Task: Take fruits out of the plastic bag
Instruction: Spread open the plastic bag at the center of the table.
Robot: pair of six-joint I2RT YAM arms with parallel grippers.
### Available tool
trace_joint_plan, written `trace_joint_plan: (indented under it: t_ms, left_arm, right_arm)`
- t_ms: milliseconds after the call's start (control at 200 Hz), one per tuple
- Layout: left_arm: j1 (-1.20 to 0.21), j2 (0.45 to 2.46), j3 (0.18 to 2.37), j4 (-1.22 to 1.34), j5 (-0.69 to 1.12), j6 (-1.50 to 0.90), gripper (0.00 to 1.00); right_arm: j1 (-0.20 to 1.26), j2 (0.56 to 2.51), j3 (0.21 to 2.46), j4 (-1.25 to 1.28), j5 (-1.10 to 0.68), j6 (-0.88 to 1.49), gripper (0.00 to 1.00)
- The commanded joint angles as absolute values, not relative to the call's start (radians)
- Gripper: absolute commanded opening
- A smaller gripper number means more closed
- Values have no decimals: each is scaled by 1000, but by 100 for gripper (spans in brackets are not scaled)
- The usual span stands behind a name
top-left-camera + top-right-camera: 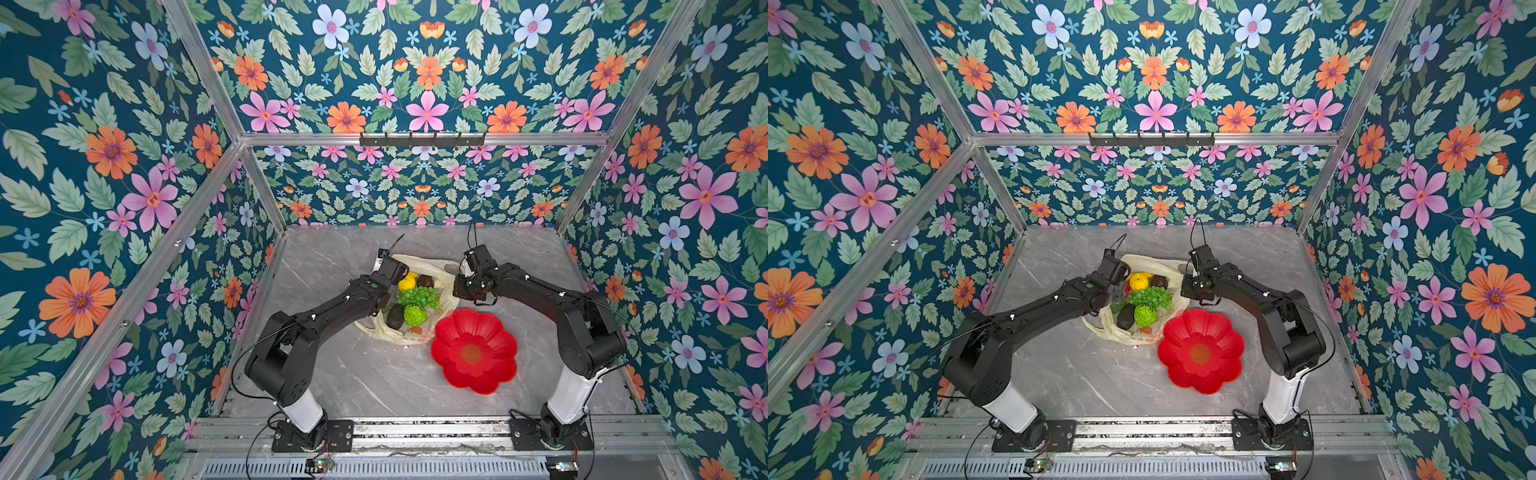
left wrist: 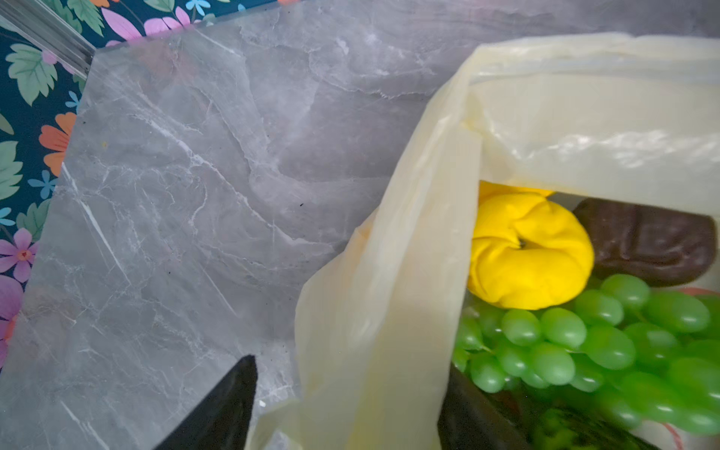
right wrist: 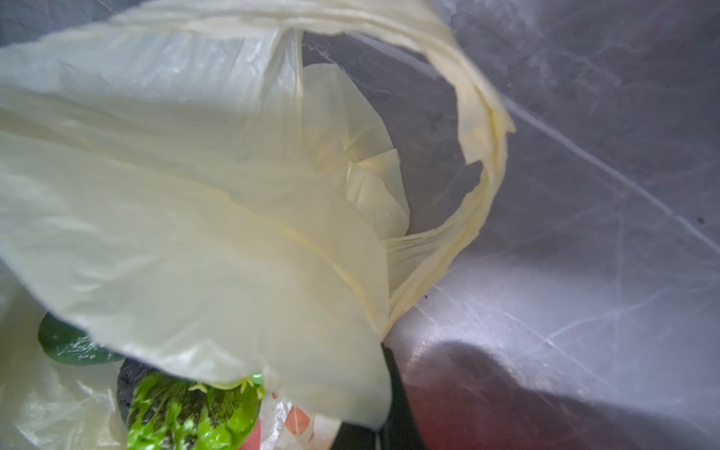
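Observation:
The pale yellow plastic bag (image 1: 400, 335) lies open mid-table in both top views. Inside it I see a yellow lemon (image 1: 407, 284), a green grape bunch (image 1: 419, 297), two dark avocados (image 1: 395, 316), and a bumpy bright green fruit (image 1: 414, 315). My left gripper (image 2: 346, 413) is at the bag's left rim, open, with a strip of the bag (image 2: 409, 272) lying loose between its jaws, beside the lemon (image 2: 526, 253) and grapes (image 2: 584, 343). My right gripper (image 3: 383, 428) is shut on the bag's right rim (image 3: 156, 195), holding the film up over the bumpy fruit (image 3: 187, 413).
A red flower-shaped dish (image 1: 473, 351) sits on the grey marble table (image 1: 332, 374) just near-right of the bag. One loop handle (image 3: 483, 128) of the bag hangs free beyond my right gripper. Flowered walls close in three sides.

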State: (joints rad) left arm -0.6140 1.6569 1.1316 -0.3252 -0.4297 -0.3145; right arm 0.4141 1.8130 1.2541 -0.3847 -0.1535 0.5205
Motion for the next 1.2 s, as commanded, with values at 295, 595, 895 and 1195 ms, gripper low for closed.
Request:
trace_joint_plan:
  t_ms: [295,595,895,1195]
  left_arm:
    - [-469,1623,1037,-182,-171,-362,26]
    - [-384,1458,839,-27,-187,-451,0]
    - [-394,1425,746,68,-61,-428,0]
    - [-459,1454,768,91,-74,-383,0]
  right_arm:
    - [415,1851,1288,-390,-155,517,0]
    - [428,1919,1370,-417,-189,499,0]
    - [435,1960,1428,-437,-196,495,0]
    - [434,1916,1405,-455,-130,494,0]
